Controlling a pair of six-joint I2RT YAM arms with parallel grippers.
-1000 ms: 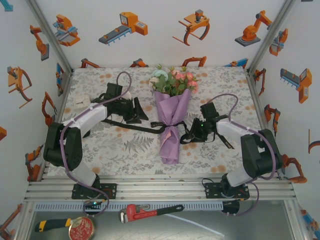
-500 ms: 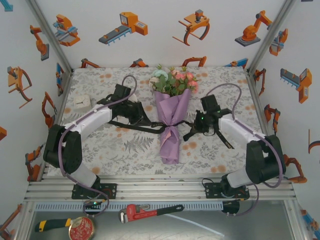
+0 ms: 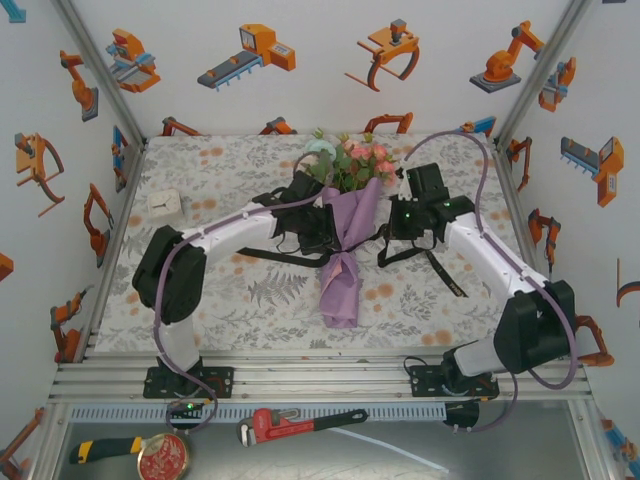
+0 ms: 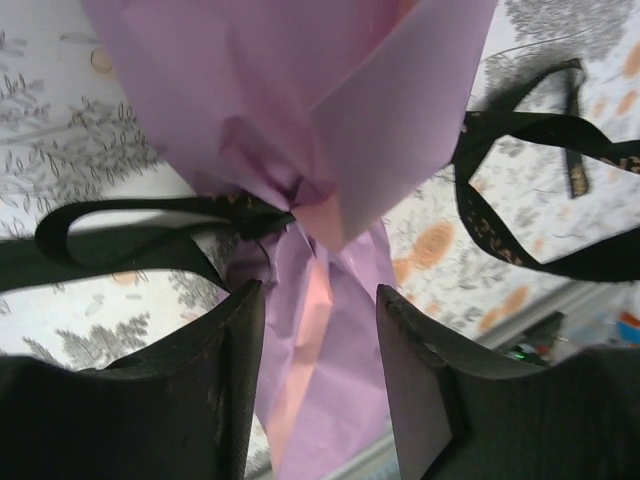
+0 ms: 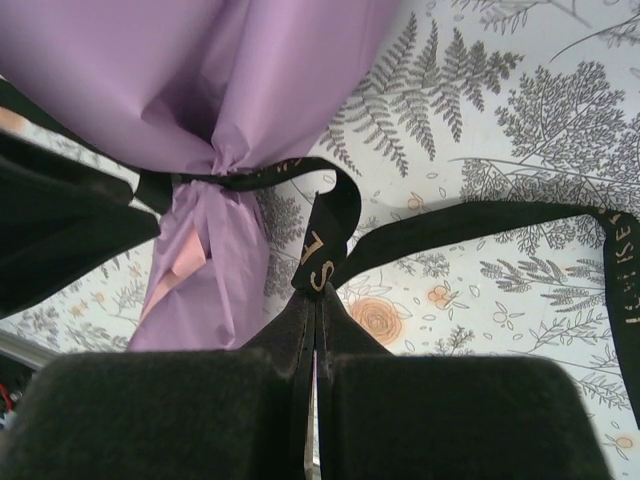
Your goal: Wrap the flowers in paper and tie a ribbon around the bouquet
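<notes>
The bouquet (image 3: pixel 345 240) lies mid-frame on the printed table cover (image 3: pixel 220 295), with the flowers (image 3: pixel 350 160) spilling from the upper end of the paper (image 4: pixel 300 100) cone. The left gripper (image 4: pixel 318 300) stands open astride the cone's tail. The ribbon (image 5: pixel 335 215) cinches the waist, a gold "S" readable on it. The right gripper (image 5: pixel 316 300) pinches one loop tight. A wrench (image 3: pixel 300 422) lies along the bottom edge.

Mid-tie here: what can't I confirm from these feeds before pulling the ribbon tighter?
- Knot in the ribbon: paper folds cover the crossing at the neck of the bouquet in the left wrist view; too small from the top.
- Left gripper touching paper: left wrist view, open fingers straddle the tail, contact unclear.
- Ribbon lettering: right wrist view, cut by the frame's right edge.
</notes>
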